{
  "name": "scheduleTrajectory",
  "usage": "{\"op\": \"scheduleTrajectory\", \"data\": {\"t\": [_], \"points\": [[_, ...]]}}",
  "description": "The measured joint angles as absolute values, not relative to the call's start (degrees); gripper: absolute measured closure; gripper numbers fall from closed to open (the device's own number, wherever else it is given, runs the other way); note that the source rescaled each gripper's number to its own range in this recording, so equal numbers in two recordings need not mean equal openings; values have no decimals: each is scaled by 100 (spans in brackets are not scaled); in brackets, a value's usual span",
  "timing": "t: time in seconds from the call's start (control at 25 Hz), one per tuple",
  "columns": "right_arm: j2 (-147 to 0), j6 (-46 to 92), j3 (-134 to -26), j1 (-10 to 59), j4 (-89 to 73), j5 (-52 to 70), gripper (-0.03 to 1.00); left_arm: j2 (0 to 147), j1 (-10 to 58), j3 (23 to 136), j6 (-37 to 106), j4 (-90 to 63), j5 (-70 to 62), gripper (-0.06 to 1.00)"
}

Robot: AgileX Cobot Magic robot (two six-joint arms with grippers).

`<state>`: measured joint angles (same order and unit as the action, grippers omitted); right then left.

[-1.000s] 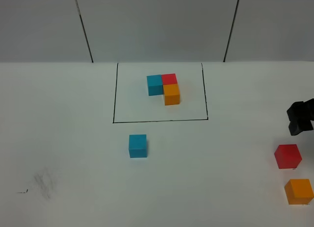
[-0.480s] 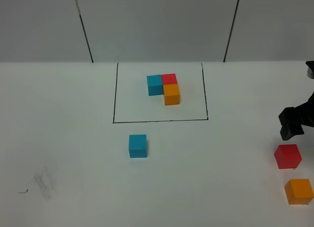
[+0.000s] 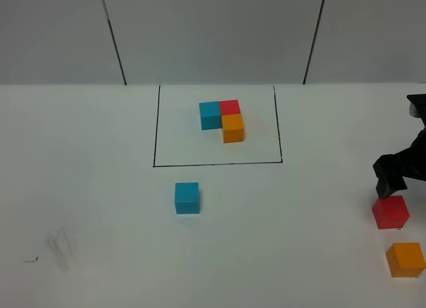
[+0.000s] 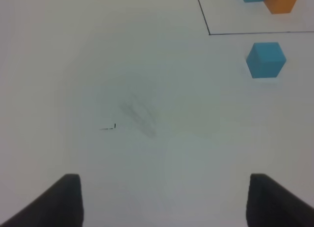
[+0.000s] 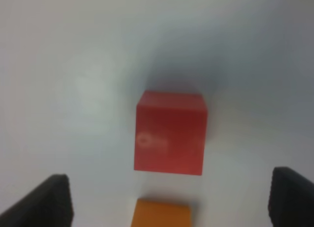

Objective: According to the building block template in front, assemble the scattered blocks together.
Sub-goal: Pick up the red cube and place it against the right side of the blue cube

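The white desk (image 3: 93, 188) fills about the lower two thirds of the high view. On its far middle part a thin black rectangle (image 3: 156, 135) is drawn, open at the far side. At the right edge of the desk the dark right gripper (image 3: 390, 181) hangs low, just above and behind the loose red cube (image 3: 390, 211). In the right wrist view its two fingers (image 5: 49, 200) stand wide apart at the two sides, with nothing held between them. The red cube lies on the desk ahead of them, in the middle of the gap. The left gripper (image 4: 164, 202) shows only in the left wrist view. It is also spread wide over bare desk and holds nothing.

Inside the rectangle sits the building block template (image 3: 223, 118): a blue and a red cube side by side, with an orange cube in front of the red one, all touching. The loose blue cube (image 3: 187, 197) stands alone just in front of the rectangle's near line, toward its left end. The loose orange cube (image 3: 405, 259) lies near the red cube, closer to the front edge, and apart from it. A faint grey smudge (image 3: 61, 245) marks the desk at the front left.
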<state>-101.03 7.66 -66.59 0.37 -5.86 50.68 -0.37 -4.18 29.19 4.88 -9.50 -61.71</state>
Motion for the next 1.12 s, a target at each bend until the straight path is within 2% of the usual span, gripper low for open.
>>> {"op": "scheduleTrajectory", "data": {"t": [0.4,1.12], "points": [[-10162,796,-5844,37,-684,4232,31,-37,-418,2919,488,-950,-6171,-5],[-10320,997,-5805,361,-690,3818,31,-37,-418,2919,488,-950,-6171,-5]]}}
